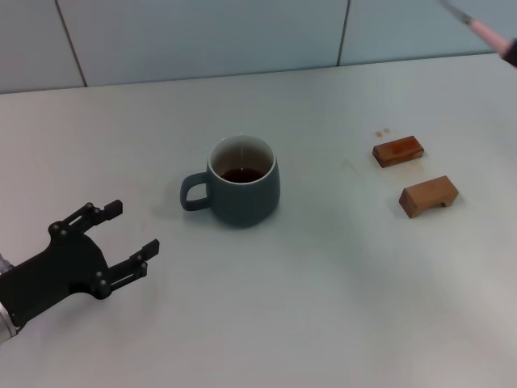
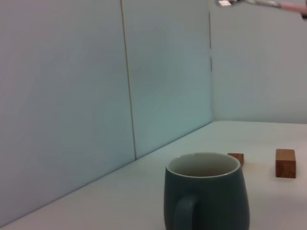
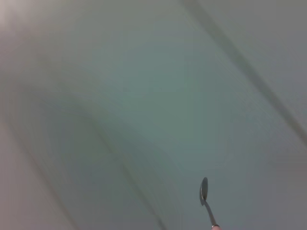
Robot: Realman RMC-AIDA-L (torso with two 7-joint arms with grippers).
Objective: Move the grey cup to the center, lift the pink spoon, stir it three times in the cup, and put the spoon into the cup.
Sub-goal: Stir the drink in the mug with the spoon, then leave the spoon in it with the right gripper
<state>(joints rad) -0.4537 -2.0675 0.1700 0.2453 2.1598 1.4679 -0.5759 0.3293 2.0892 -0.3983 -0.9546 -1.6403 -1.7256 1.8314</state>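
Observation:
The grey cup point(image 1: 242, 190) stands upright near the middle of the white table, its handle towards my left side and dark liquid at its bottom. It also shows close up in the left wrist view point(image 2: 206, 196). My left gripper point(image 1: 136, 228) is open and empty, low over the table to the left of the cup and apart from it. The pink spoon point(image 1: 482, 29) hangs in the air at the far right, high above the table, bowl pointing inward. It is held by my right gripper point(image 1: 510, 50), which is only just in view at the edge. The spoon also shows in the left wrist view point(image 2: 259, 4) and the right wrist view point(image 3: 206, 199).
Two brown wooden blocks point(image 1: 398, 151) point(image 1: 428, 196) lie on the table right of the cup, below the raised spoon. A pale panelled wall point(image 1: 202, 32) runs along the table's far edge.

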